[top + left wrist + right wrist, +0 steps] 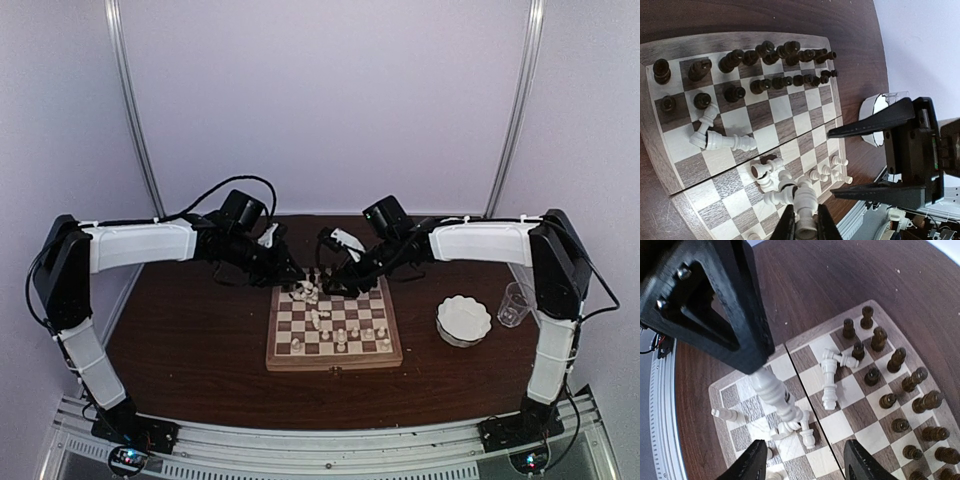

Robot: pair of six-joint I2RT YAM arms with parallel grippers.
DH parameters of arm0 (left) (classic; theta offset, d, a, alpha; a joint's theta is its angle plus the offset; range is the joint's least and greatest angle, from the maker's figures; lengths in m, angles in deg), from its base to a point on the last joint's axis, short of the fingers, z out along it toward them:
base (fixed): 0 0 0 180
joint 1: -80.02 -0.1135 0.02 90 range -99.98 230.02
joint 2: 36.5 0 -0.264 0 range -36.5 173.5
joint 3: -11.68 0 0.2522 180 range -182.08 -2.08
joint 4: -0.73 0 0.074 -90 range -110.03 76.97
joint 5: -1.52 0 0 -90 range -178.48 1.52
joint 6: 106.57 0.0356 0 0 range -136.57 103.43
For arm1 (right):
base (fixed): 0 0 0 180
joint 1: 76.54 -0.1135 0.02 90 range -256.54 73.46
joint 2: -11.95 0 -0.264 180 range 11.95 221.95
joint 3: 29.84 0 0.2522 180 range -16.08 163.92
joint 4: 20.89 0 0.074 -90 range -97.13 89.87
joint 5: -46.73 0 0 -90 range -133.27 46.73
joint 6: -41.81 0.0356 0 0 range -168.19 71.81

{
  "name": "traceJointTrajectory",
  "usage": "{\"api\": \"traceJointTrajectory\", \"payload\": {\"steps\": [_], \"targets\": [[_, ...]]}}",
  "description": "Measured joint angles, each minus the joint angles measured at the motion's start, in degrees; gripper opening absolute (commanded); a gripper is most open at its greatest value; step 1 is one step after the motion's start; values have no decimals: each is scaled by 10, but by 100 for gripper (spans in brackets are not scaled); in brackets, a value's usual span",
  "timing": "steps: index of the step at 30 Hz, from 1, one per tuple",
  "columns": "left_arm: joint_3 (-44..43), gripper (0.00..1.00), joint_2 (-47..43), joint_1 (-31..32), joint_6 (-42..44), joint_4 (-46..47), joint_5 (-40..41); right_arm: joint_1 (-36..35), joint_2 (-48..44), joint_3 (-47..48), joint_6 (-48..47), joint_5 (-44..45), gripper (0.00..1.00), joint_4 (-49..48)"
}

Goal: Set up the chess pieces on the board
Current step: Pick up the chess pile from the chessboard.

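The board (384,357) lies mid-table. Dark pieces (765,55) stand in two rows at its far side, also seen in the right wrist view (900,400). White pieces (722,141) lie toppled mid-board, with a heap (790,425) nearer the front and a few white pawns (832,172) upright. My left gripper (805,227) is shut on a tall white piece (805,205) and holds it over that heap; it also shows in the top view (297,283). My right gripper (805,460) is open and empty above the same heap, close to the left one (338,285).
A white scalloped bowl (463,320) and a clear cup (515,303) stand right of the board. The dark table (190,340) ends at a metal rail in front. The two grippers nearly touch over the board's far half.
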Motion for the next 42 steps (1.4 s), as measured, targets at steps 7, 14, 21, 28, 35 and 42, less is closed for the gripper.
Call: {"api": "traceJointTrajectory", "payload": {"steps": [7, 14, 21, 28, 35, 42], "targets": [[0, 6, 0, 0, -32, 41, -5, -12, 10, 58, -9, -17, 60, 23], [0, 6, 0, 0, -44, 54, -17, -28, 38, 68, -26, -34, 52, 47], [1, 6, -1, 0, -44, 55, -26, -31, 52, 82, -30, -35, 22, 56], [3, 6, -1, 0, -44, 59, -31, -28, 52, 82, -19, -32, 2, 50], [7, 6, -1, 0, -44, 62, -30, -24, 52, 76, -19, -27, 0, 43], [8, 6, -27, -3, -21, 34, -7, -9, 52, 51, -26, -24, 0, 49]]}}
